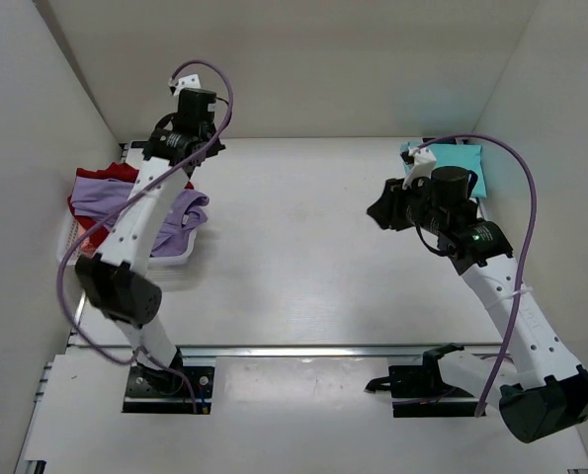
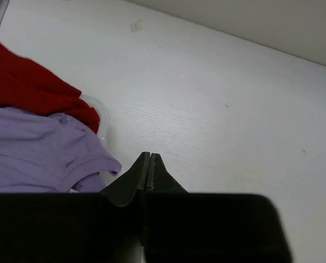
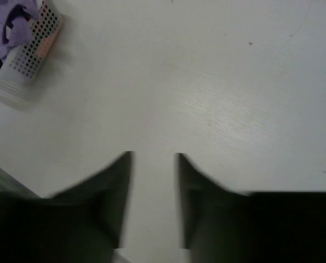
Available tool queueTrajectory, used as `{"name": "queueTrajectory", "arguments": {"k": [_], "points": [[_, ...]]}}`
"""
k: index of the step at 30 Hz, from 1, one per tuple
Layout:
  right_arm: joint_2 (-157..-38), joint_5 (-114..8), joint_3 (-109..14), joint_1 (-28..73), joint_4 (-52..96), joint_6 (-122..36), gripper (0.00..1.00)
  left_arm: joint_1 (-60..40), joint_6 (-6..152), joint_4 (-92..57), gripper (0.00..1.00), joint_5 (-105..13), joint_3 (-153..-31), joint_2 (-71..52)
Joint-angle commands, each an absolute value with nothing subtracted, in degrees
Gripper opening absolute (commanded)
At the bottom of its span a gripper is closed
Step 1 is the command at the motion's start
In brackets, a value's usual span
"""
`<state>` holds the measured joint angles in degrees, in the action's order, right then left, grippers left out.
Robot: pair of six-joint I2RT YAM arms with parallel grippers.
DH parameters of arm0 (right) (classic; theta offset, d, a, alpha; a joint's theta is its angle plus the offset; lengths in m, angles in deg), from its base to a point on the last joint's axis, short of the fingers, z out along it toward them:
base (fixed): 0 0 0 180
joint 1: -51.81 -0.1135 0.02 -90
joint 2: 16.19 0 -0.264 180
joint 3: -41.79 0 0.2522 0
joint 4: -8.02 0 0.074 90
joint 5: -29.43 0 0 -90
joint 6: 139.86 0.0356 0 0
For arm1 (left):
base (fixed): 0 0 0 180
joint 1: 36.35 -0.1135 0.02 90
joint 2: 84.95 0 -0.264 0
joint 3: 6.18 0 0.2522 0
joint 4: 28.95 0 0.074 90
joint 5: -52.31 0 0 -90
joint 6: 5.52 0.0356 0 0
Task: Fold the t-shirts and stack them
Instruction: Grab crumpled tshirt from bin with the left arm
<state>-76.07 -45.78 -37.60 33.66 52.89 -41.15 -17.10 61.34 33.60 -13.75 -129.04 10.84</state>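
Observation:
A lavender t-shirt (image 1: pixel 182 213) and a red t-shirt (image 1: pixel 122 173) lie crumpled in the white basket (image 1: pixel 172 260) at the left. The lavender one hangs over the rim. A teal t-shirt (image 1: pixel 468 165) lies flat at the back right, partly hidden by the right arm. My left gripper (image 1: pixel 201 148) is above the basket's far right corner, shut and empty. In the left wrist view the left gripper (image 2: pixel 150 156) is just right of the lavender shirt (image 2: pixel 36 156) and red shirt (image 2: pixel 31 87). My right gripper (image 1: pixel 380 211) is open and empty above bare table; the right wrist view shows it (image 3: pixel 153 157) the same way.
The basket rim (image 2: pixel 103 119) shows under the shirts. In the right wrist view the basket's perforated wall (image 3: pixel 35 50) is far off at the upper left. White walls close in the back and both sides. Both arm bases are on a rail (image 1: pixel 303 349) at the near edge.

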Motion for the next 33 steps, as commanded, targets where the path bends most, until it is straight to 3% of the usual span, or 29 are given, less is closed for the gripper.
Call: {"name": "queueTrajectory", "arguments": {"k": [1, 2, 5, 7, 8, 9, 12, 17, 19, 20, 23, 25, 27, 33], "points": [[-75.9, -41.2, -36.8, 35.5, 48.4, -40.5, 0.01, -25.6, 53.0, 38.5, 0.12, -9.2, -132.0, 16.4], [-76.0, -41.7, -35.8, 36.2, 48.8, -39.6, 0.00, -29.2, 50.0, 39.6, 0.31, -10.3, -132.2, 17.4], [-76.0, -40.0, -35.0, 38.0, 50.3, -41.0, 0.00, -36.0, 47.4, 35.4, 0.45, -15.7, -125.3, 16.4], [-76.5, -38.7, -34.8, 40.0, 51.1, -41.9, 0.15, -39.1, 46.6, 32.5, 0.48, -17.3, -118.9, 15.0], [-76.5, -38.6, -34.6, 41.1, 51.2, -42.0, 0.29, -40.3, 46.6, 31.0, 0.50, -17.9, -117.2, 14.4], [-76.7, -38.5, -34.5, 41.7, 51.5, -42.7, 0.34, -41.2, 46.2, 29.1, 0.53, -18.5, -113.8, 13.7], [-77.2, -38.6, -34.7, 42.8, 51.2, -43.5, 0.38, -41.7, 46.3, 27.0, 0.60, -19.4, -110.0, 13.7], [-79.6, -37.6, -36.0, 43.3, 52.1, -44.0, 0.42, -41.5, 45.7, 24.4, 0.62, -21.5, -106.4, 16.8], [-80.7, -37.2, -36.6, 43.2, 52.3, -44.1, 0.43, -41.6, 45.9, 20.1, 0.67, -23.4, -104.8, 17.3], [-80.8, -37.1, -36.8, 43.2, 52.6, -44.1, 0.44, -42.3, 46.7, 18.8, 0.77, -24.2, -103.1, 17.4], [-81.8, -36.7, -37.5, 43.1, 52.8, -44.2, 0.44, -42.3, 45.9, 16.7, 0.68, -26.8, -101.9, 18.5], [-81.9, -36.7, -37.8, 43.1, 53.2, -44.6, 0.43, -42.1, 46.2, 17.4, 0.28, -28.0, -101.7, 19.1], [-82.1, -36.5, -37.8, 43.1, 53.0, -44.1, 0.43, -41.6, 46.2, 18.1, 0.00, -27.7, -101.9, 19.1], [-82.1, -35.4, -37.3, 42.7, 52.2, -43.9, 0.41, -38.3, 44.1, 20.2, 0.00, -23.0, -108.3, 10.4]]}}
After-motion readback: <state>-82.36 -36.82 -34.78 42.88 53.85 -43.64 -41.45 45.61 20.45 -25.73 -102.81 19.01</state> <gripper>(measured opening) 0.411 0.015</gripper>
